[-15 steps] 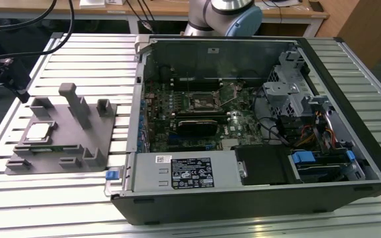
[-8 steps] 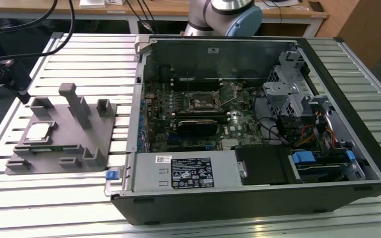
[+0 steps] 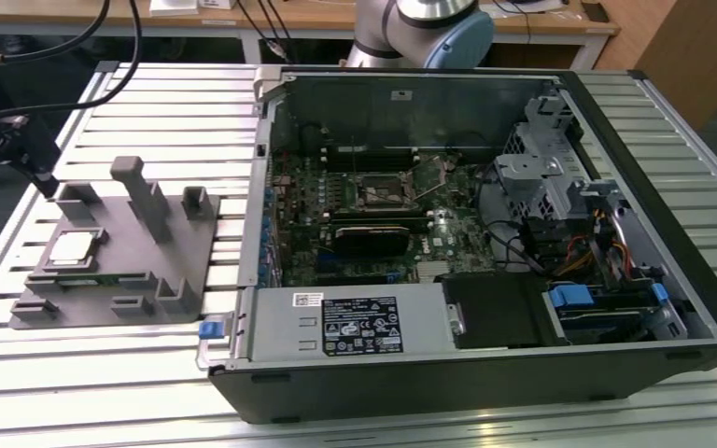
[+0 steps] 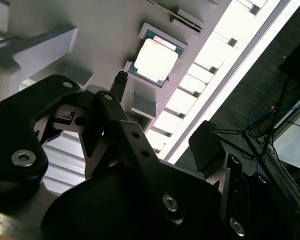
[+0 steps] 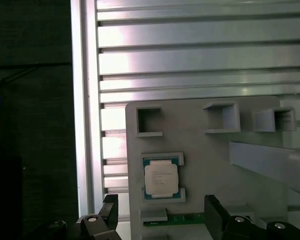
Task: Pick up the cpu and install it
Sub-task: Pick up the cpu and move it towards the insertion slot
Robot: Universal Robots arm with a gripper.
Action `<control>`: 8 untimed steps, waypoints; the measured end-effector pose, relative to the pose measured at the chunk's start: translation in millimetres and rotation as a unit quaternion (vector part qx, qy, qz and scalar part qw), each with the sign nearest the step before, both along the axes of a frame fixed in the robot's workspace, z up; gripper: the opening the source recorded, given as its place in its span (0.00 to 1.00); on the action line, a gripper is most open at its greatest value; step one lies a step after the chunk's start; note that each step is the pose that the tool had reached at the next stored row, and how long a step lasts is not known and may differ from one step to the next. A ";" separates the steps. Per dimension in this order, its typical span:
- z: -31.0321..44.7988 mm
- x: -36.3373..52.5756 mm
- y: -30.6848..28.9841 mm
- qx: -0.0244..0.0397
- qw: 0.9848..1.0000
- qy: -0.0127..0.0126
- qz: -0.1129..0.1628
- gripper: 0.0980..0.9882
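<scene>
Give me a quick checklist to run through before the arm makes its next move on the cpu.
1. The cpu lies flat in its pocket on the grey fixture: ok.
2. Nothing lies on top of the cpu: ok.
3. The gripper is open and empty: ok.
4. The gripper is apart from the cpu, not touching it: ok.
5. The socket in the computer case is open and ready: cannot tell.
</scene>
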State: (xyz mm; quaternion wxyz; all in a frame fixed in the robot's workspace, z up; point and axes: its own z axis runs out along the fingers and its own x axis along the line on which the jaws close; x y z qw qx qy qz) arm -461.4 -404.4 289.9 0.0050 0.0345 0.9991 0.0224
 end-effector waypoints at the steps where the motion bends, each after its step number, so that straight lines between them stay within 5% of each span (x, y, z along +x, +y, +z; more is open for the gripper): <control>1: -0.4 0.0 0.0 0.000 1.000 0.000 0.000 0.76; 8: -3.2 0.0 0.0 0.000 1.000 0.000 0.000 0.76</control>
